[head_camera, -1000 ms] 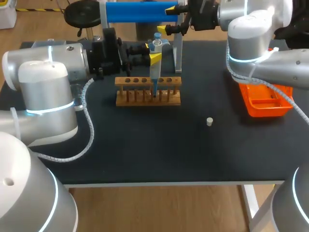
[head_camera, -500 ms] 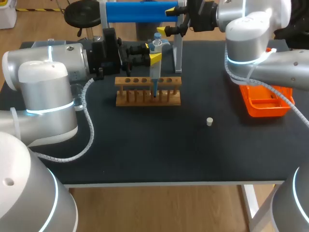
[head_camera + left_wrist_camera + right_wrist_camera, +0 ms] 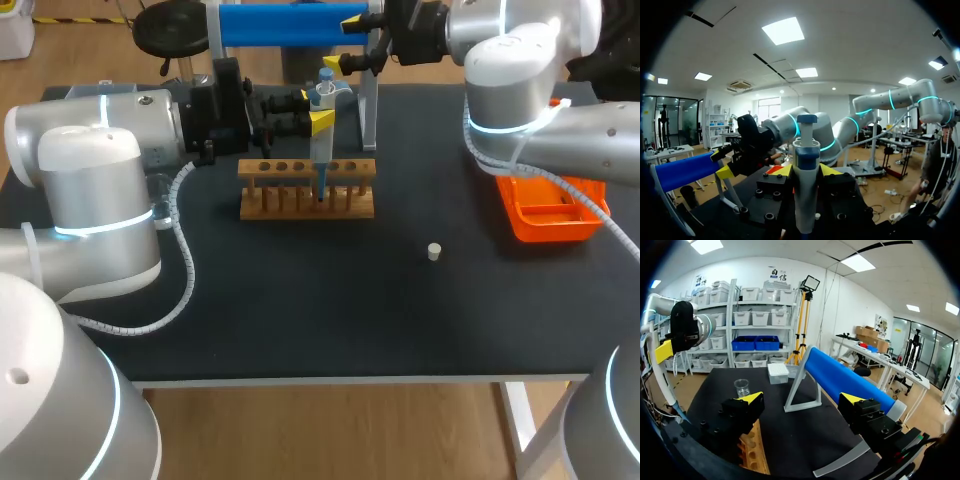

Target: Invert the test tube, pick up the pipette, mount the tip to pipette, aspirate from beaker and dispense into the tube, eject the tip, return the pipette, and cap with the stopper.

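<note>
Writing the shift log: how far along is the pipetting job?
Done: pipette picked up, held in the left hand, tip down at the wooden rack. In hand: it looks like dispensing, though liquid is not visible. Left: ejecting the tip, returning the pipette, capping; the stopper lies loose on the table.

Right gripper (image 3: pixel 804 399) spread wide — beaker (image 3: pixel 741 387) and white box (image 3: pixel 778 373) ahead, wooden rack (image 3: pixel 752 450) beside it
</note>
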`<state>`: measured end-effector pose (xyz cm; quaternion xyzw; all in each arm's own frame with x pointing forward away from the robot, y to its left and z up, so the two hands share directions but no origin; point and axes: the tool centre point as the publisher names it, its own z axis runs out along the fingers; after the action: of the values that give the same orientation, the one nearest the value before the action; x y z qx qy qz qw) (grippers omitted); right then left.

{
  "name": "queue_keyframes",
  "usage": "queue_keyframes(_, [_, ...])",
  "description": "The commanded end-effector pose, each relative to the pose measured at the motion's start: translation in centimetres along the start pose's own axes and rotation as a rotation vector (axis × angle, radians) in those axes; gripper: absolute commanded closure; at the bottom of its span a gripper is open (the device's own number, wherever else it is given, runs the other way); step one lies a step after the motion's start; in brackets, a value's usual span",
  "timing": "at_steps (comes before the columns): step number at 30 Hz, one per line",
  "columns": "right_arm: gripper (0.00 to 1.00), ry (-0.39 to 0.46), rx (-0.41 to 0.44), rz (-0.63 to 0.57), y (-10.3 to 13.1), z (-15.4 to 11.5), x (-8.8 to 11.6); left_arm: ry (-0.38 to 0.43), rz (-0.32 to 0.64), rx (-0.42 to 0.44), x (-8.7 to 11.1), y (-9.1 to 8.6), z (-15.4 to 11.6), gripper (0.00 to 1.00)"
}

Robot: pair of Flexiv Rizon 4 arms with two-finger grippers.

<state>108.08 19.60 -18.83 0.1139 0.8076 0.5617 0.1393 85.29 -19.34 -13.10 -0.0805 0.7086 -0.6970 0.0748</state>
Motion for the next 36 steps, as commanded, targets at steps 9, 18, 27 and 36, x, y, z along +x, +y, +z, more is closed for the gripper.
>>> queue_keyframes(9, [0.0,0.002,0.001,0.0,0.0,0.0,-0.1,-0.005,0.001,0.004,0.1,0.1,0.0,1.0])
queue_keyframes(18, [0.0,0.002,0.001,0.0,0.0,0.0,-0.1,-0.108,0.023,-0.046,-2.4,0.4,-1.4,1.0])
queue_keyframes(27, [0.0,0.002,0.001,0.0,0.0,0.0,-0.1,-0.231,0.043,-0.061,-6.2,0.2,-4.9,1.0])
queue_keyframes(36, [0.0,0.002,0.001,0.0,0.0,0.0,-0.1,-0.348,0.055,-0.05,-9.9,0.2,-8.0,1.0])
